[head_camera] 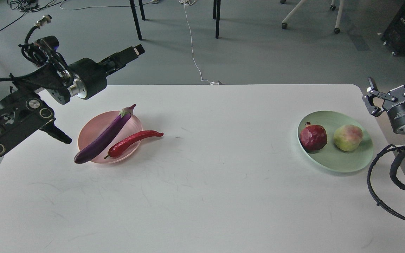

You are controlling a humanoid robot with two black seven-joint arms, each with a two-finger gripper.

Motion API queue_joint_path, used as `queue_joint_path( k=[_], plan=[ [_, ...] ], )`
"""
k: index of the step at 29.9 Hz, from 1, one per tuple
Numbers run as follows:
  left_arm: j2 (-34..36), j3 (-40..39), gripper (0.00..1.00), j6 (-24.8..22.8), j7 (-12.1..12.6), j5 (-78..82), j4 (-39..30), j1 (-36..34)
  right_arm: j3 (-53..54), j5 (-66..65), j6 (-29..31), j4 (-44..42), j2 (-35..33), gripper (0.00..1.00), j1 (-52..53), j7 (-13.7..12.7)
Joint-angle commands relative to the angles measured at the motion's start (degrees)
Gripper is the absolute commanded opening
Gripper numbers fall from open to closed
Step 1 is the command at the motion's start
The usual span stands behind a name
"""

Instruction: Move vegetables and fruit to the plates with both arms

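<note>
The purple eggplant (104, 135) lies slantwise across the pale pink plate (90, 131), both ends past the rim. The red chili pepper (132, 140) lies beside it, its tip off the plate's right rim. The pomegranate (313, 137) and the pale green fruit (348, 137) sit side by side on the mint green plate (332, 158). My left gripper (132, 53) is raised high behind the pink plate, pointing right, empty; its fingers are seen edge-on. My right gripper (396, 84) is open and empty, up and right of the green plate.
The white table (202, 196) carries only the two plates. Beyond its far edge are the grey floor, black chair legs (135, 19) and a white cable (192, 45). My right arm's cable loops (381, 175) hang by the table's right edge.
</note>
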Motion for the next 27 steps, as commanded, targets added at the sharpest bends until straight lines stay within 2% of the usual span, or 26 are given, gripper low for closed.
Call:
queue_joint_path(
  k=[1, 5, 11, 15, 18, 22, 27],
  plan=[
    [-3.5, -3.0, 0.98, 0.9, -1.7, -15.4, 4.1, -0.1, 0.1, 0.0, 0.0, -1.5, 0.0, 0.99, 1.9, 0.0],
    [-5.7, -3.8, 0.98, 0.7, -5.4, -25.0, 9.1, -0.1, -0.5, 0.0, 0.0, -6.2, 0.7, 0.99, 4.2, 0.0],
    [-9.8, -5.2, 0.98, 0.1, -8.0, -38.0, 17.6, 0.2, -3.4, 0.0, 0.0, -11.1, 4.2, 0.99, 6.9, 0.0],
    [-10.7, -6.2, 0.98, -3.4, -8.1, -53.0, 22.3, 0.6, -3.0, 0.1, 0.0, -10.7, 4.4, 0.99, 7.2, -0.2],
    [-12.5, -6.5, 0.98, -7.3, -8.1, -64.4, 25.8, 1.0, -2.0, 1.0, 0.0, -10.7, 4.6, 0.99, 7.3, -3.5],
    [-14.3, -6.7, 0.98, -12.5, -8.3, -70.0, 31.3, 2.4, -1.0, 7.3, 0.0, -10.8, 4.9, 0.99, 7.3, -9.6],
    [-14.5, -8.0, 0.98, -14.5, -8.2, -70.4, 31.6, 2.8, -1.0, 7.6, 0.0, -10.6, 6.6, 0.99, 8.1, -10.0]
  ],
)
